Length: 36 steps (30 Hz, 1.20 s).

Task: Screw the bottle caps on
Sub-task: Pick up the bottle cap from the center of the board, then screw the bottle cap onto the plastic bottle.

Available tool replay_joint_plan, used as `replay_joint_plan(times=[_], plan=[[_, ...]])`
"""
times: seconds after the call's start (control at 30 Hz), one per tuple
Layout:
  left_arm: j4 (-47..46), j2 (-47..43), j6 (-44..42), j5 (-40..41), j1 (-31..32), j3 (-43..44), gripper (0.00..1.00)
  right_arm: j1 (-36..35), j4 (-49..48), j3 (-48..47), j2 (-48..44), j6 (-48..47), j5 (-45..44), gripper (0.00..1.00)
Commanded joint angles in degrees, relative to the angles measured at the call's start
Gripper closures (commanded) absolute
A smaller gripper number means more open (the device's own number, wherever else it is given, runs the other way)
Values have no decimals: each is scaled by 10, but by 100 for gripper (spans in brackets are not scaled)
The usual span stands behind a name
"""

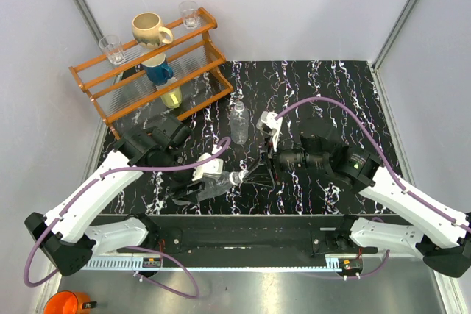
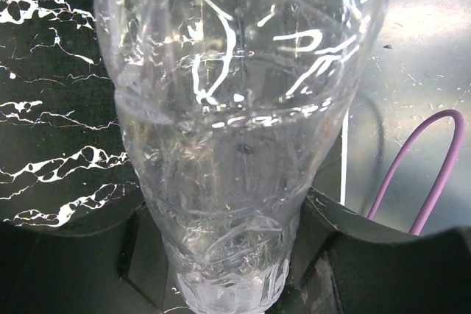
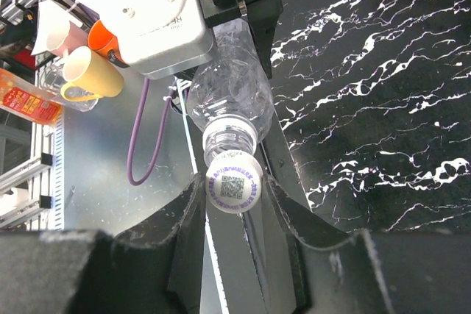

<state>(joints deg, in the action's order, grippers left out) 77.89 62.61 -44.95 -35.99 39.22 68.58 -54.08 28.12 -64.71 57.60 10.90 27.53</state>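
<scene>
- The left gripper (image 1: 208,179) is clamping a ribbed clear bottle (image 2: 235,145) around its body, black fingers (image 2: 66,262) pressing in from both sides, as seen from the left wrist camera.
- In the overhead view, that bottle is lying on its side just above the marbled black table (image 1: 324,86), near the centre of the front edge, its neck pointing toward 3 o'clock.
- The right gripper (image 1: 249,175) is closing on a white screw cap (image 3: 234,185), which is sitting on the bottle's mouth and showing a printed square code on its top.
- In the right wrist view, the cap is filling the gap between the two dark fingers (image 3: 184,218), with the bottle stretching away toward 12 o'clock.
- A second bottle (image 1: 238,123) is standing upright on the table at 12 o'clock from the held one, apart from both grippers; whether it is wearing a cap is too small to tell.
- A wooden rack (image 1: 147,71) is occupying the table's 10 o'clock corner, carrying a cream mug (image 1: 149,29), a blue cup (image 1: 157,71) and two drinking glasses (image 1: 112,48).
</scene>
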Motion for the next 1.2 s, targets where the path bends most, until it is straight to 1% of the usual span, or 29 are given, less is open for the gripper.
replay_joint_plan(times=[0.0, 0.2, 0.7, 0.87, 1.17], plan=[[-12, -16, 8, -23, 2, 19, 89, 3, -74, 6, -20, 29, 6, 82], [-27, -17, 27, -22, 2, 20, 89, 2, -166, 66, -43, 84, 4, 82], [-38, -12, 47, -30, 2, 39, 89, 4, -243, 121, -55, 120, -5, 83], [-40, -13, 50, -30, 2, 38, 89, 3, -250, 141, -64, 126, -9, 83], [-39, -16, 51, -26, 2, 34, 89, 3, -210, 134, -73, 111, -13, 83]])
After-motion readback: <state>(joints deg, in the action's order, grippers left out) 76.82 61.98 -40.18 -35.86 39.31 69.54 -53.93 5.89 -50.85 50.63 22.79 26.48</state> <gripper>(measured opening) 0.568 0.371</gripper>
